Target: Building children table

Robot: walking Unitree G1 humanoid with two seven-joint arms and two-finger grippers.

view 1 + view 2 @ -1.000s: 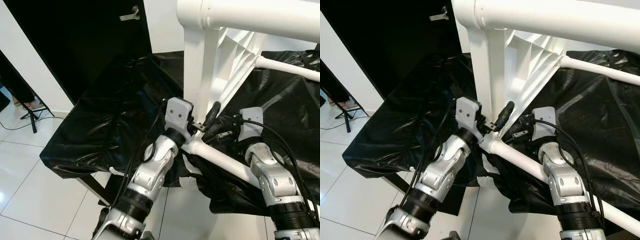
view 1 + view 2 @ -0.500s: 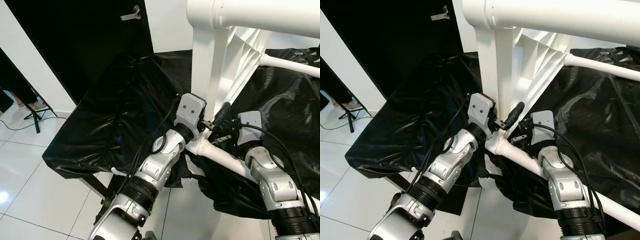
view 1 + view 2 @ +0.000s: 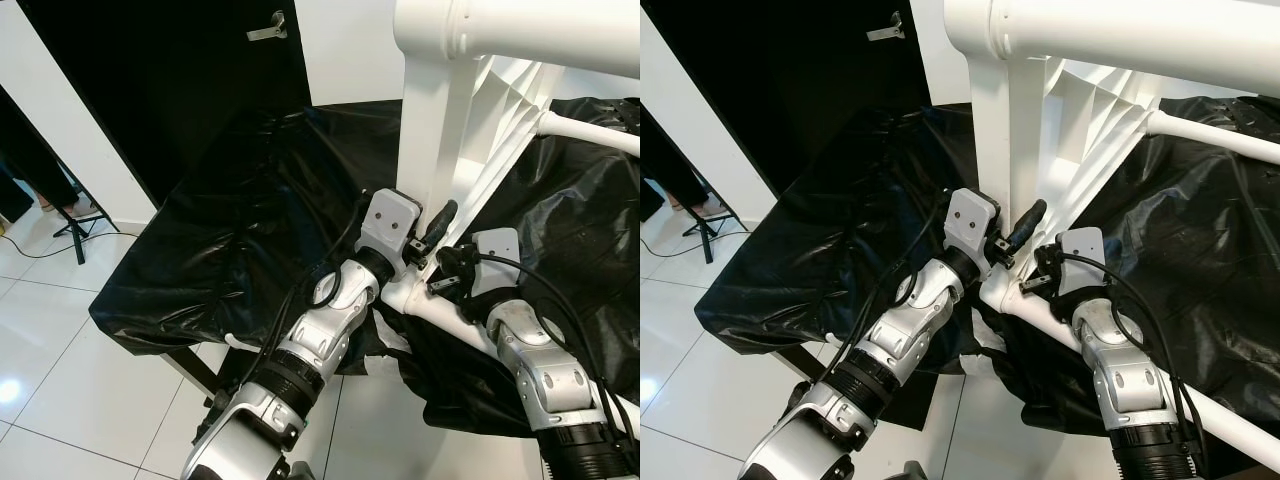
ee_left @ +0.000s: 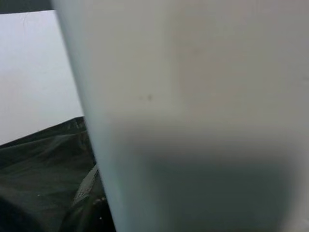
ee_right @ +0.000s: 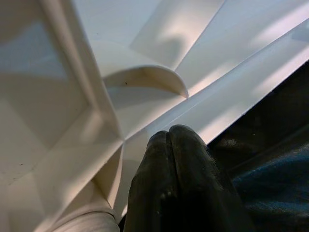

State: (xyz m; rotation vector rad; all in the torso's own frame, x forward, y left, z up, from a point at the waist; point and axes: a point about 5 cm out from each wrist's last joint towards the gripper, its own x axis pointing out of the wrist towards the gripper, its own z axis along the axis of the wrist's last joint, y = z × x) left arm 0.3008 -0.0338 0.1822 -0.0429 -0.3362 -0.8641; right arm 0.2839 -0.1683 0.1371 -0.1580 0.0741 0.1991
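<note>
White table (image 3: 520,40) upturned on black sheet (image 3: 230,220). Left gripper (image 3: 432,228) against leg (image 3: 432,150), jaw state unclear. Right gripper (image 5: 181,145) fingers together, ribbed underside at 12 o'clock.

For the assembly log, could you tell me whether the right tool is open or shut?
Shut: in the right wrist view the right tool has its two black fingers pressed together with no gap, resting against the white table's ribbed underside.

white table frame (image 3: 440,130), black sheet (image 3: 230,230)
</note>
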